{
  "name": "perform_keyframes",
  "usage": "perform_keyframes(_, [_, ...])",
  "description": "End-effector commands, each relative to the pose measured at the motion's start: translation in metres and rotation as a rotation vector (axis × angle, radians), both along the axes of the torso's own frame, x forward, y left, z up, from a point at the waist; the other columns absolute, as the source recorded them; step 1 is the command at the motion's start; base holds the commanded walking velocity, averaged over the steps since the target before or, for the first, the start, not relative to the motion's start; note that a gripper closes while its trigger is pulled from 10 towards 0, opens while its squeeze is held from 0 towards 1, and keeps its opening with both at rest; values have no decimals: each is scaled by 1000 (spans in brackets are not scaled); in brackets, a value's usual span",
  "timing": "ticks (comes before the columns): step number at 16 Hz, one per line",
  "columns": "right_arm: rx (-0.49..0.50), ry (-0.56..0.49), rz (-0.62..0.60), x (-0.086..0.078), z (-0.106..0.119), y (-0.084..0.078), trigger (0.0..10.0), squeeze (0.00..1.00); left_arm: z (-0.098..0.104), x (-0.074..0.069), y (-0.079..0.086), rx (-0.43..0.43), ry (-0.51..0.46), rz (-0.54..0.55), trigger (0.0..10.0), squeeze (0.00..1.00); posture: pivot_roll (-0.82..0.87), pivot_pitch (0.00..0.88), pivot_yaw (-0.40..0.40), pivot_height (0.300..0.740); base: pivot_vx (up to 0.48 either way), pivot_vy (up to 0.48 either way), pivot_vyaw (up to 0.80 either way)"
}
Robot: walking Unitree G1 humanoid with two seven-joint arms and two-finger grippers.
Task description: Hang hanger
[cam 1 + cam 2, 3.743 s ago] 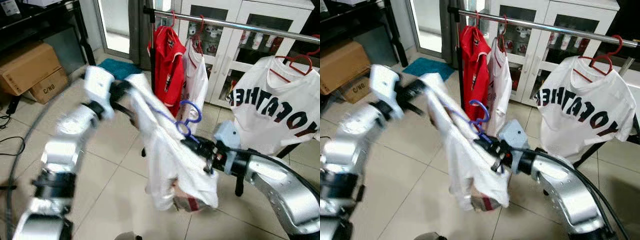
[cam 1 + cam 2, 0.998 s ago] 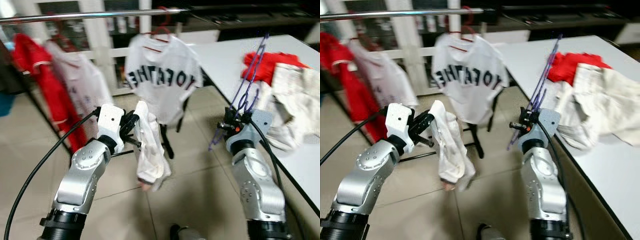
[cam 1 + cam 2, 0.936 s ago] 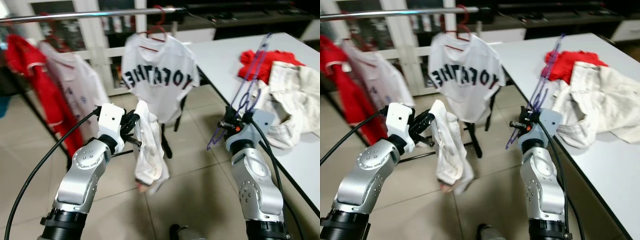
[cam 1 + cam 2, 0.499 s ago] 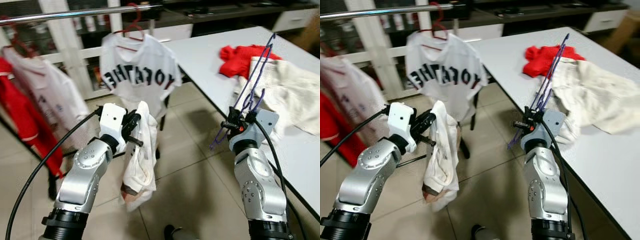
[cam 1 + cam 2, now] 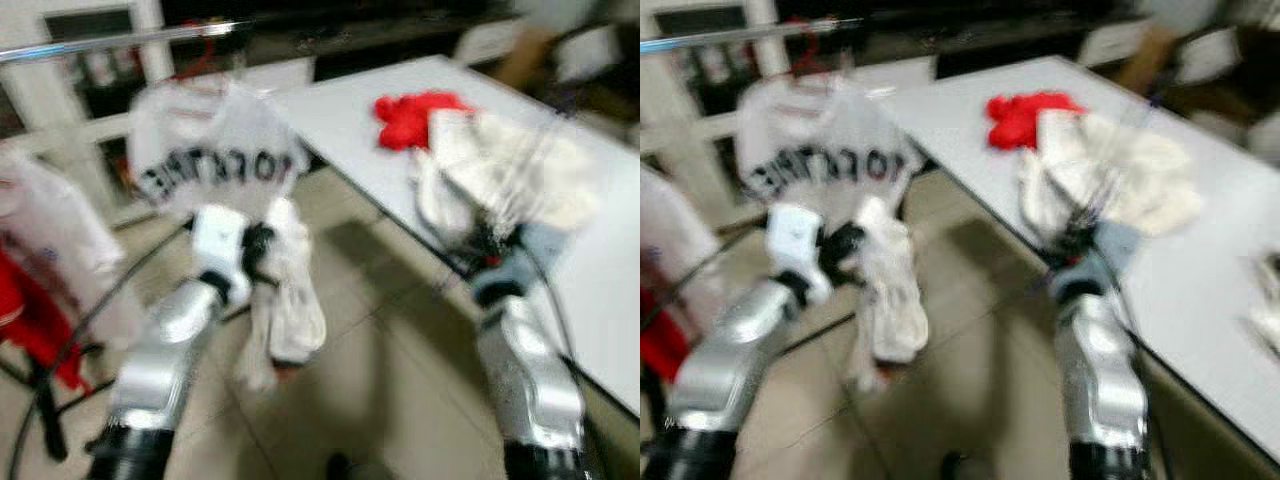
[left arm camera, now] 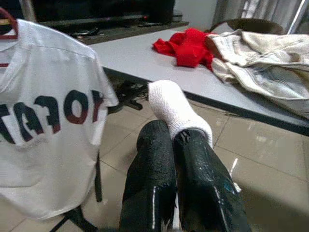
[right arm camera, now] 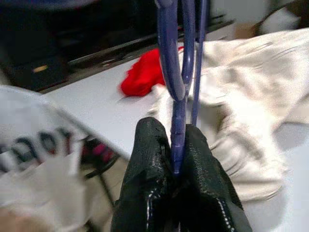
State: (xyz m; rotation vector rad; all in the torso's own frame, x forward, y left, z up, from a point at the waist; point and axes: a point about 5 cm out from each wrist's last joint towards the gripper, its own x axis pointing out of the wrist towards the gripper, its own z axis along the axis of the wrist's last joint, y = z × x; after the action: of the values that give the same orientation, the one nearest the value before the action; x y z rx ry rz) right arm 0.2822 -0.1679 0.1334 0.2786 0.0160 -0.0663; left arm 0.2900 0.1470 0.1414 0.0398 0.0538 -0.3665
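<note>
— Hanger (image 7: pixel 177 72) position and grip status?

— Purple hanger is clamped in my right gripper (image 7: pixel 176 145); both fingers are pressed shut against its shank, and its wire stands upward out of them. My left gripper (image 6: pixel 175 145) is closed on a white garment (image 5: pixel 285 290), which hangs below that hand above the floor tiles.

— Surroundings, near to far?

— Nearest: both arms and the dangling garment. Beyond the right gripper: the near edge of the white table (image 5: pixel 350 130), carrying a cream garment (image 6: pixel 263 55) and, toward the far edge, a red garment (image 5: pixel 412 112). To the left, farther back: a lettered white shirt (image 5: pixel 215 160) suspended from the rail (image 5: pixel 120 38). Head views are blurred, so fine detail is unreadable.

— Procedure for the step in hand?

— My judgement: the garment is already off the hanger. Keep the right grip firm so the hanger cannot rotate. Lay the garment on the table, leaving the hanger empty. Avoid snagging the clothing at the table edge. Only then carry the hook to a free stretch of rail beside the lettered shirt.
</note>
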Motion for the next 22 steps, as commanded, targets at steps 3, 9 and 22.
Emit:
perform_keyframes(3, [-134,61,70,-9,-4,2,10000,0,10,2,-2,18,-76,2,10000,0,-64,0,-9,740,0,0,-800])
perform_keyframes(9, [-155,115,38,-17,-9,1,10000,0,8,1,-2,76,-72,-21,10000,0,-68,0,2,740,0,0,-800])
perform_keyframes(22, [-46,175,106,-21,-15,9,10000,0,8,7,5,57,-70,15,10000,0,-76,0,8,740,0,188,-642])
